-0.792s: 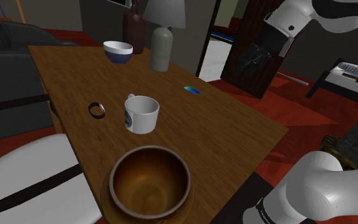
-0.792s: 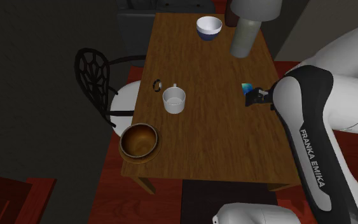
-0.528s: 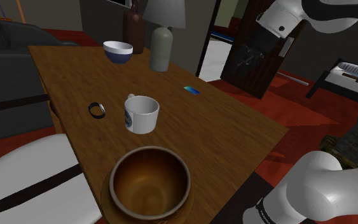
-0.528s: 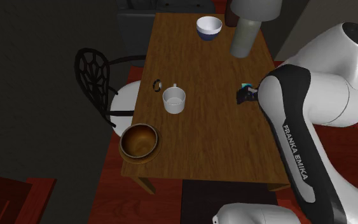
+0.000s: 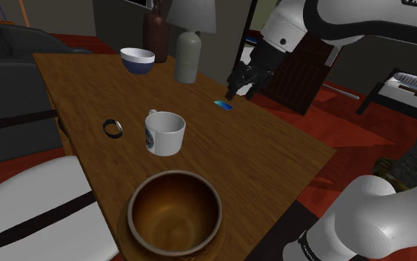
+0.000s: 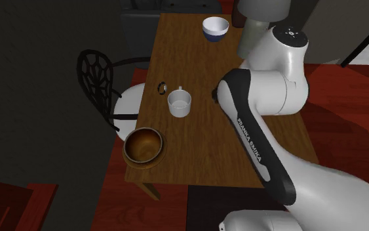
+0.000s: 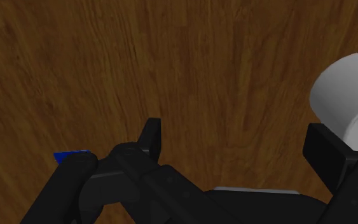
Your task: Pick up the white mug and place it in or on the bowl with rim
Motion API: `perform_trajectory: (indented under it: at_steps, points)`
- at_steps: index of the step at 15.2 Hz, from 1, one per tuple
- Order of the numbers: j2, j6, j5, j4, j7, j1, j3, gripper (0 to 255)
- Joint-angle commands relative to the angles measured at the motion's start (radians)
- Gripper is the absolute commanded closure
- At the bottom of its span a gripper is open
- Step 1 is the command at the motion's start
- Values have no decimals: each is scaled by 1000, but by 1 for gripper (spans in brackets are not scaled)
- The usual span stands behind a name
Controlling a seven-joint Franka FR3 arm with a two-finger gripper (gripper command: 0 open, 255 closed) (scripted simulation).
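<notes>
The white mug (image 5: pixel 166 133) stands upright near the middle of the wooden table (image 5: pixel 258 148), its handle toward the shoulder view's left. The brown bowl with a rim (image 5: pixel 175 211) sits at the table's near corner, nothing in it. My gripper (image 5: pixel 238 93) hangs open above the table's far side, beside a small blue card (image 5: pixel 224 105), close to the mug. In the second exterior view the mug (image 6: pixel 179 103) and bowl (image 6: pixel 143 146) lie left of the arm. In the wrist view the gripper (image 7: pixel 238 146) has its fingers (image 7: pixel 151 137) wide apart over bare wood.
A blue-and-white bowl (image 5: pixel 138 59), a lamp base (image 5: pixel 187 55) and a dark bottle (image 5: pixel 155 33) stand at the far end. A black ring (image 5: pixel 112 127) lies beside the mug. A chair (image 6: pixel 101 82) stands at the table's side. A pale round object (image 7: pixel 349 95) shows beside one finger.
The arm has swung in from the shoulder view's right and come down over the table. The gripper now hangs above the wood between the blue card and the mug. Mug and bowl have not moved.
</notes>
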Motion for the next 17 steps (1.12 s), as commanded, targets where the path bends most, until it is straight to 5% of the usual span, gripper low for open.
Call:
perform_trajectory:
  at_steps: [1,12,17]
  points:
    - [36,21,4,14,42,5,42,0]
    - [349,147,-62,175,294,9,275,0]
    - [371,214,-67,129,299,9,285,0]
